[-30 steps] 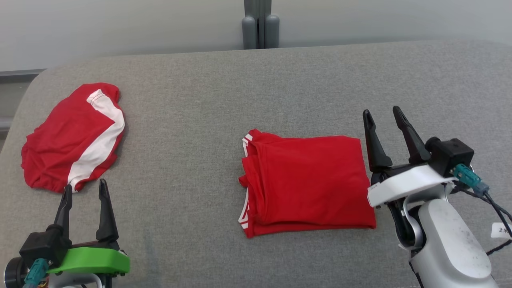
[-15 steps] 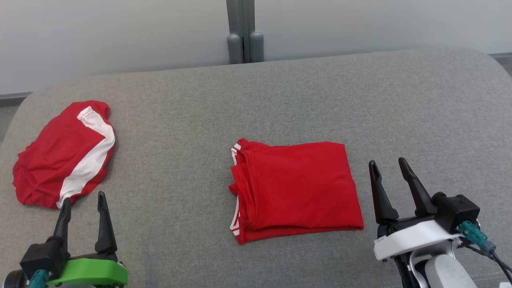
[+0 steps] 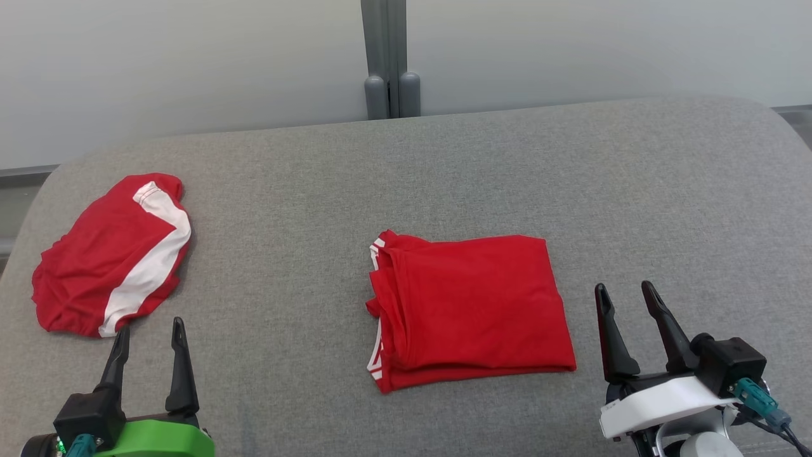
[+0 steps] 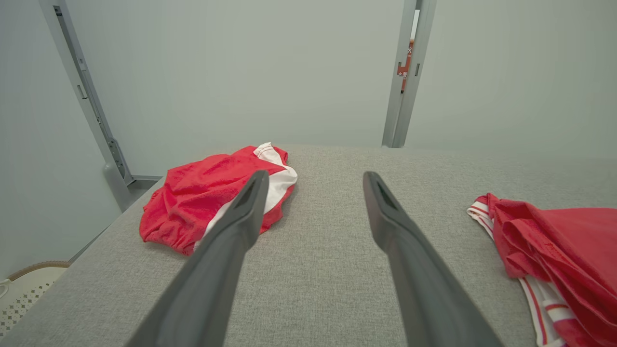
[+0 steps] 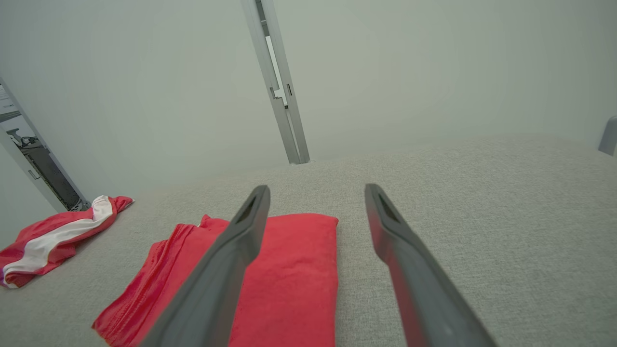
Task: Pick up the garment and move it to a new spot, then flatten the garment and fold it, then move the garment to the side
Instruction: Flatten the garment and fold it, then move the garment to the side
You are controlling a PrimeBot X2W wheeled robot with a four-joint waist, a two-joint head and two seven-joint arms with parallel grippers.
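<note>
Garment [image 3: 469, 308] lies folded on the grey surface [image 3: 444, 165], with left gripper [image 3: 150, 326] and right gripper [image 3: 623, 287] spread wide, holding nothing.

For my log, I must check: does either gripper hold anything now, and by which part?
Nothing is held. The left gripper and right gripper have their jaws open and empty; the folded garment lies free on the cushion.

A grey fabric-covered table [image 3: 444, 178] stretches wide, rounded at its far corners. Far left on it, a crumpled red cloth with a white stripe [image 3: 95, 260] sits in a heap. Behind the far edge there's a pale wall [image 3: 190, 63], split by a grey upright post [image 3: 387, 57]. Low off the left edge, a white perforated basket [image 4: 21, 294].
</note>
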